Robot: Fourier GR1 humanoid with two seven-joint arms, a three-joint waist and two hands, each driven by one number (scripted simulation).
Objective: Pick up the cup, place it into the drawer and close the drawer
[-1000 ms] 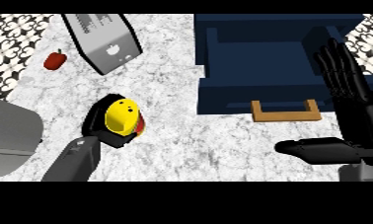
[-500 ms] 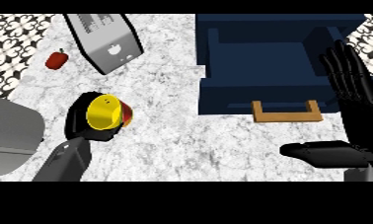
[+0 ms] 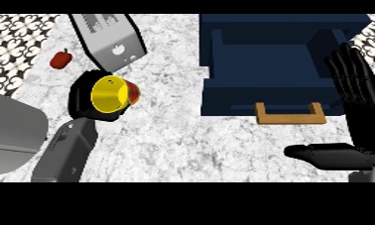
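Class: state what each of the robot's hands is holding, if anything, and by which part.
The left hand holds the yellow cup by its side wall, fingers curled round it. The right hand is open, holding nothing.

Yellow cup (image 3: 110, 94) and the open drawer (image 3: 275, 73)
Cup was tipped, mouth facing the camera — left of the navy drawer, which sat pulled out, wooden handle (image 3: 290, 113) in front.

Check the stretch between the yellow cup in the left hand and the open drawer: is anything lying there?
Nothing: in the head view, only bare marble counter separates the cup, held by the left hand, from the drawer.
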